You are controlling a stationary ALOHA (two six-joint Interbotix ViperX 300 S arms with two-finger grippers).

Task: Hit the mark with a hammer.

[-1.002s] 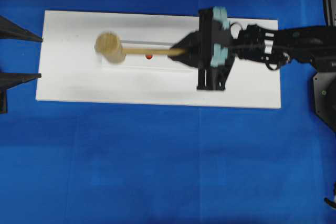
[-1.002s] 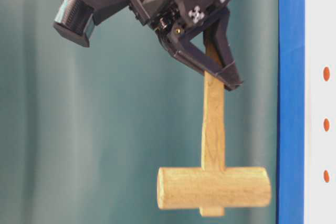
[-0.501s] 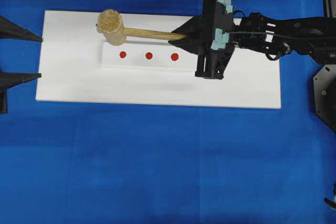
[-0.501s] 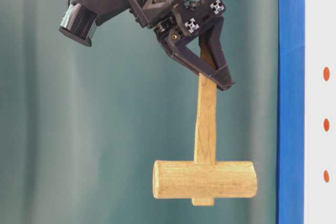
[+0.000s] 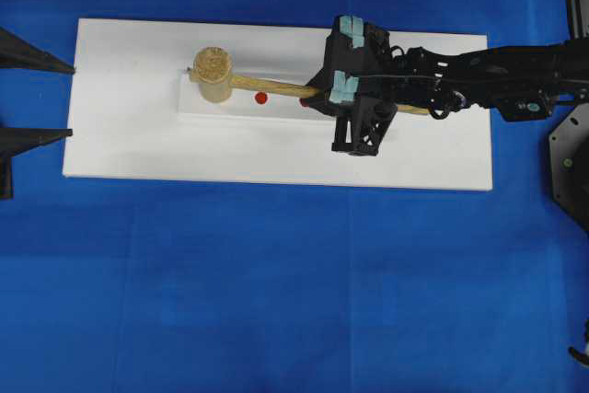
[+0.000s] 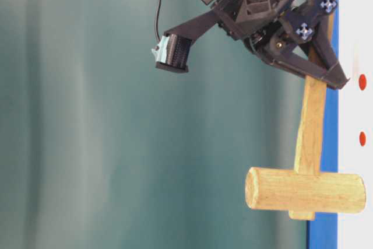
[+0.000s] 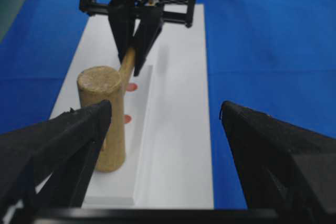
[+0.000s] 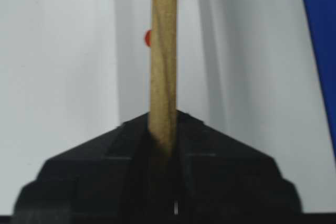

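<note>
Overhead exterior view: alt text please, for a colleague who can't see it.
The right tool grips the wooden hammer by its handle, the head over the left end of a raised strip on the white board. One red mark shows fully beside the handle; the open left tool waits at the left edge.

Right arm extended, left arm parked at the edge.
Right gripper (image 5: 317,96) reaches in from the right of the overhead view, jaws clamped tight, fingers (image 8: 220,182) pinched together, wrist rolled slightly. Left gripper (image 7: 163,145) sits at the left edge, jaws spread wide, fingers (image 5: 37,54) holding nothing.
</note>
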